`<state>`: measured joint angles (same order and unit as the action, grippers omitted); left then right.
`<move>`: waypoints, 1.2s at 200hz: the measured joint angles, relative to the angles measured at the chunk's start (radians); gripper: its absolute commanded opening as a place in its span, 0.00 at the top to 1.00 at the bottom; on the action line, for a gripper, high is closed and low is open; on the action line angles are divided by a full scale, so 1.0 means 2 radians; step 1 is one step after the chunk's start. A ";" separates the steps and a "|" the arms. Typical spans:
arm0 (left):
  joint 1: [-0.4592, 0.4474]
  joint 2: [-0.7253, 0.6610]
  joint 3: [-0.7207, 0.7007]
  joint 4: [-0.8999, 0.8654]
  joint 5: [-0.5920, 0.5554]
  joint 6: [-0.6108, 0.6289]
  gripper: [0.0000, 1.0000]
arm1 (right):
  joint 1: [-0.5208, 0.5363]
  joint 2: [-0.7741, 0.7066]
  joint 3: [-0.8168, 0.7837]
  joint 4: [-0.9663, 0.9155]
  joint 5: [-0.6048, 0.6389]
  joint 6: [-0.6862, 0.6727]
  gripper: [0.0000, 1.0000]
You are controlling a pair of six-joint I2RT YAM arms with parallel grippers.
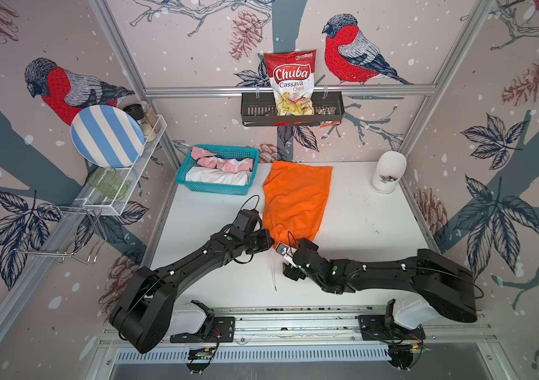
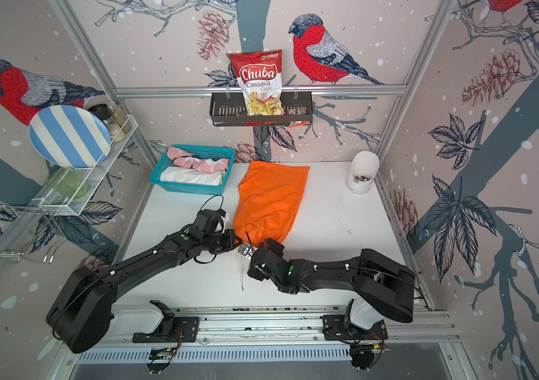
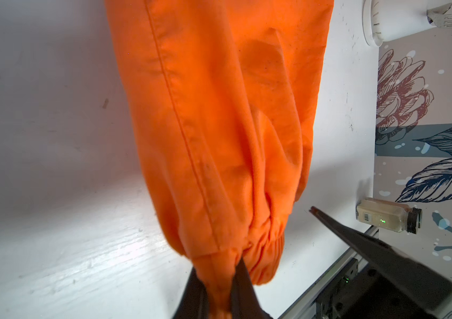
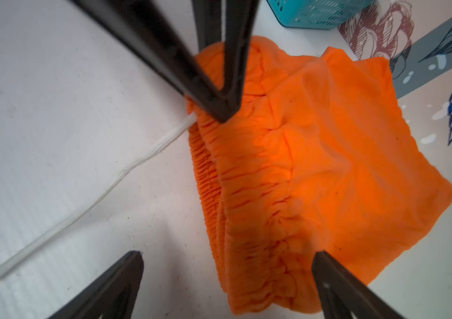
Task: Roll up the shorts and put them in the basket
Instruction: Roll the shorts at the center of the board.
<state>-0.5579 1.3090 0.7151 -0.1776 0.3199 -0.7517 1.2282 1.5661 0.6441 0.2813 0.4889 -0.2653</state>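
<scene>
Orange fabric shorts (image 1: 296, 197): waistband corner clamped in left gripper (image 3: 216, 269), likely anchoring the roll.
Right gripper (image 4: 227, 254): spread wide, waistband under its fingers, ungripped.

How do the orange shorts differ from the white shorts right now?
The orange shorts lie spread out on the table; the white shorts sit bundled in the teal basket. The left gripper pinches the orange shorts at the waistband; no gripper touches the white shorts. The orange shorts look unrolled, the white shorts compact. Both are plain, unprinted fabric.
</scene>
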 measured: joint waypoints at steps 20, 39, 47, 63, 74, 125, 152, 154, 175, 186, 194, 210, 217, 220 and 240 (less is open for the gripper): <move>0.000 -0.003 0.000 -0.003 0.004 -0.003 0.93 | 0.009 0.059 -0.005 0.085 0.047 -0.026 0.00; 0.000 -0.010 0.000 -0.005 0.007 -0.004 0.93 | 0.011 0.118 -0.005 0.173 0.095 -0.052 0.00; 0.000 -0.014 -0.001 -0.005 0.007 -0.005 0.93 | 0.011 0.143 -0.005 0.218 0.120 -0.065 0.00; 0.002 -0.023 -0.006 -0.006 0.005 -0.008 0.93 | 0.010 0.179 -0.005 0.307 0.159 -0.096 0.00; 0.004 -0.028 -0.009 -0.006 0.004 -0.013 0.93 | 0.006 0.196 -0.010 0.360 0.180 -0.119 0.00; 0.017 -0.048 -0.026 -0.010 0.009 -0.013 0.93 | -0.013 0.188 -0.066 0.464 0.228 -0.185 0.02; 0.023 -0.051 -0.039 -0.010 0.010 -0.013 0.93 | -0.007 0.155 -0.090 0.478 0.226 -0.203 0.18; 0.023 -0.051 -0.039 -0.010 0.010 -0.013 0.92 | -0.006 0.152 -0.091 0.478 0.224 -0.205 0.20; 0.026 -0.051 -0.048 -0.006 0.012 -0.013 0.92 | 0.002 0.125 -0.092 0.452 0.204 -0.203 0.34; 0.027 -0.049 -0.053 -0.004 0.014 -0.014 0.92 | 0.008 0.114 -0.093 0.436 0.192 -0.198 0.36; 0.027 -0.049 -0.058 -0.003 0.015 -0.015 0.92 | 0.013 0.108 -0.094 0.426 0.183 -0.195 0.27; 0.029 -0.049 -0.065 -0.003 0.018 -0.017 0.92 | 0.022 0.104 -0.095 0.414 0.172 -0.193 0.12; 0.029 -0.049 -0.065 -0.003 0.018 -0.017 0.92 | 0.024 0.105 -0.095 0.410 0.170 -0.196 0.12; 0.029 -0.049 -0.066 -0.003 0.019 -0.017 0.92 | 0.026 0.105 -0.095 0.409 0.170 -0.196 0.13; 0.029 -0.050 -0.066 -0.002 0.022 -0.017 0.92 | 0.029 0.117 -0.096 0.410 0.167 -0.210 0.25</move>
<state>-0.4992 1.2095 0.5838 -0.1825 0.3630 -0.7853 1.2869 1.7996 0.4530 1.1004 0.8219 -0.6861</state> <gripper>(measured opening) 0.105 0.817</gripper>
